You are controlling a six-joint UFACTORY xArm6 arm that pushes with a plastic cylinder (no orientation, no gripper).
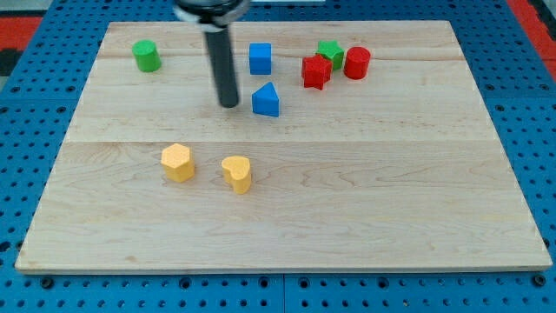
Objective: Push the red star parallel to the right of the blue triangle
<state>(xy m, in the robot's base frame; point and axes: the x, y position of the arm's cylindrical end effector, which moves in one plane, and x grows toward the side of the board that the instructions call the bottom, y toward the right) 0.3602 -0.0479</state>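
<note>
The red star (315, 71) lies near the view's top, right of centre, touching a green star (330, 52) behind it and close to a red cylinder (357, 63) on its right. The blue triangle (267, 100) sits below and to the left of the red star. My tip (229, 103) rests on the board just left of the blue triangle, a small gap apart. The dark rod rises from it to the view's top.
A blue cube (260, 58) stands above the blue triangle. A green cylinder (146, 56) is at the top left. A yellow hexagon-like block (177, 163) and a yellow heart-like block (236, 173) lie lower left. The wooden board (287, 226) sits on a blue pegboard.
</note>
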